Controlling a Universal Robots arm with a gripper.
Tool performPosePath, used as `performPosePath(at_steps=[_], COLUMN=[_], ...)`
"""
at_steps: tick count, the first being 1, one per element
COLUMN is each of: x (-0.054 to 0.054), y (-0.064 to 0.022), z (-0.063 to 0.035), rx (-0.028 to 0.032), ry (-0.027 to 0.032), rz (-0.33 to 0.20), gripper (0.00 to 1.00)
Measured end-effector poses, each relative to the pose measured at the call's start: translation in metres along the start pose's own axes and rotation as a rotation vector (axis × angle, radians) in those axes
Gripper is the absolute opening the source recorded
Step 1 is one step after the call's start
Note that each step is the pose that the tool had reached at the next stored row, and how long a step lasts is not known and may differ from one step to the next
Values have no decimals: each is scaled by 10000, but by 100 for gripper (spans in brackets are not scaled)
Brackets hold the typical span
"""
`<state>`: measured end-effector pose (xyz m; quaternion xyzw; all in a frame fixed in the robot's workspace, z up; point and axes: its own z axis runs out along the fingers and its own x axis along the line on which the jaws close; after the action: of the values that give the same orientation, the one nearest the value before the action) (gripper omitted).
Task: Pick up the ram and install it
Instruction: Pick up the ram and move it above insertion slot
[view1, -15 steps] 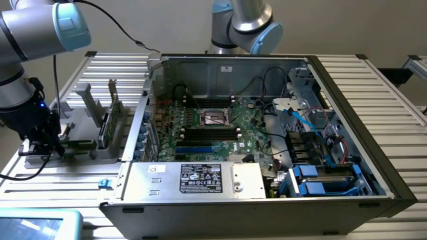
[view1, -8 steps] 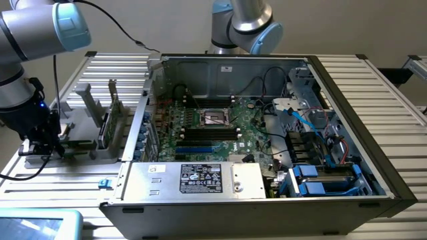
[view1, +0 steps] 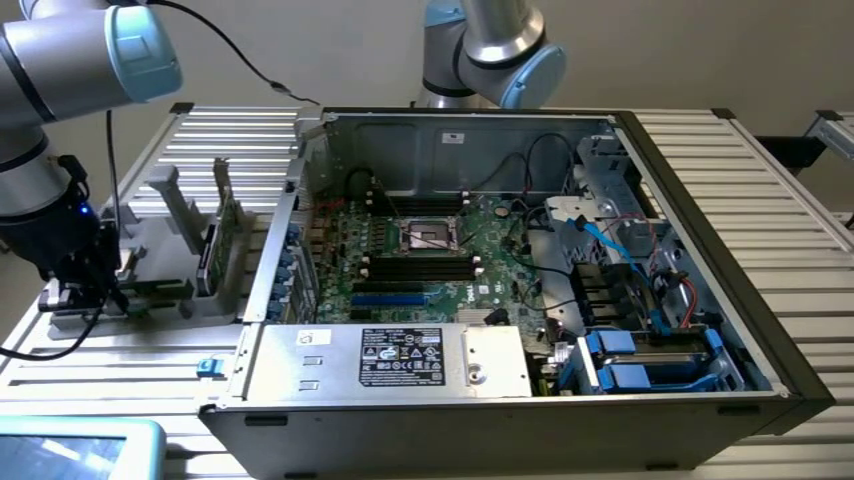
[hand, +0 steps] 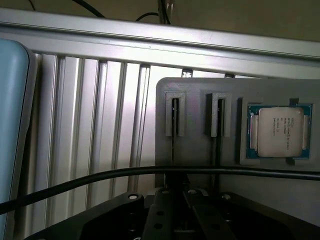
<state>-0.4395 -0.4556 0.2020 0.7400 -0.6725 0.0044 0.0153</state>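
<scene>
My gripper (view1: 86, 292) is down low over a grey holder block (view1: 160, 270) on the slatted table, at the exterior view's left of the open computer case. In the wrist view, the block (hand: 200, 95) has two narrow slots. A thin board stands edge-on in each, and I take them for ram sticks. The edge in one slot (hand: 173, 135) runs straight toward the middle of my gripper (hand: 175, 195). The other edge (hand: 218, 135) is beside it. The black ram slots (view1: 420, 266) on the motherboard lie above and below the processor socket (view1: 430, 236).
A square silver processor chip (hand: 280, 131) rests in a recess of the block. A taller dark card (view1: 222, 235) stands upright on the holder. The case wall (view1: 274, 250) rises between holder and motherboard. A black cable (hand: 100, 176) crosses the wrist view. A light blue device (view1: 74, 450) lies at the table's front.
</scene>
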Motion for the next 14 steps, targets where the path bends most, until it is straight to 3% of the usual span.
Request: performPosePath(at_steps=[9,14], x=[0,3], y=[0,2], z=[-5,-112], rx=[1,0], ry=[0,0], rz=[0,0], gripper=[11,11])
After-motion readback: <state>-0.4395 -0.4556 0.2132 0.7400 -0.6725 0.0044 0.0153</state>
